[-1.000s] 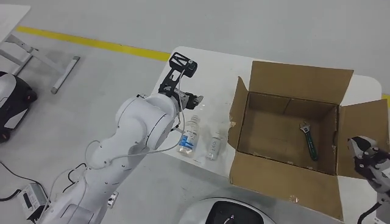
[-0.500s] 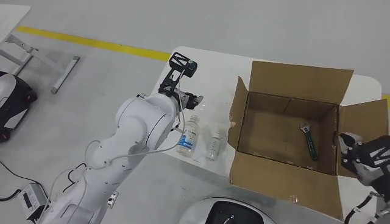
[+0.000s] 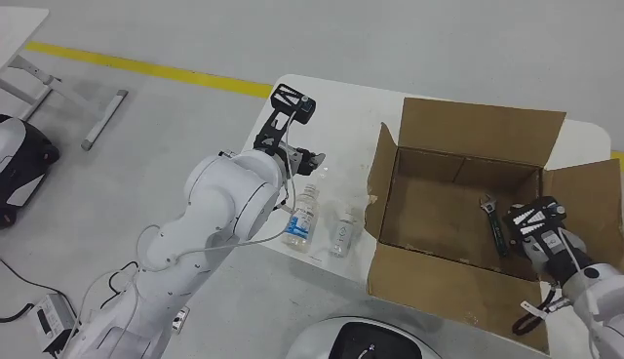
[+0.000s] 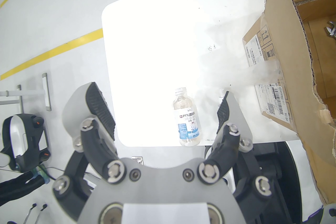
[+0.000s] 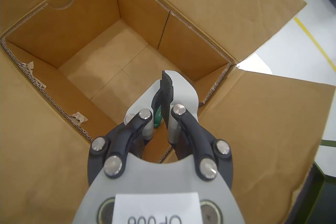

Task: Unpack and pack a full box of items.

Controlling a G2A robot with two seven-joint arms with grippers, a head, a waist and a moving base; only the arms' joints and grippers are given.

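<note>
- Top view: the cardboard box (image 3: 453, 286) stands on the robot's right part of the white table (image 3: 336, 105), with its flaps folded outward.
- The green-handled wrench (image 3: 496, 232) lies flat on the box floor close to the right-hand wall, with its silver head pointing away from the robot.
- The right gripper (image 3: 529, 224) hangs over the right side of the box, just beside the wrench as seen from above.
- Right wrist view: this claw's fingers are drawn close together with only a thin slit between them, and they grip nothing. A strip of the green handle shows through the slit, on the floor of the box beneath.
- Top view: a clear bottle with a blue-and-white label (image 3: 305, 213) and a smaller clear bottle (image 3: 343, 228) lie side by side on the table. They are near the table's front edge, and the smaller one is just beside the box's left wall.
- The left gripper (image 3: 304, 160) hangs above the table just past the cap end of the labelled bottle, apart from it.
- Left wrist view: this claw is spread wide and holds nothing. The labelled bottle shows in the gap between its two fingers, and the smaller bottle is mostly hidden behind one finger.
- A yellow line (image 3: 146, 64) runs across the grey floor beyond the table.
</note>
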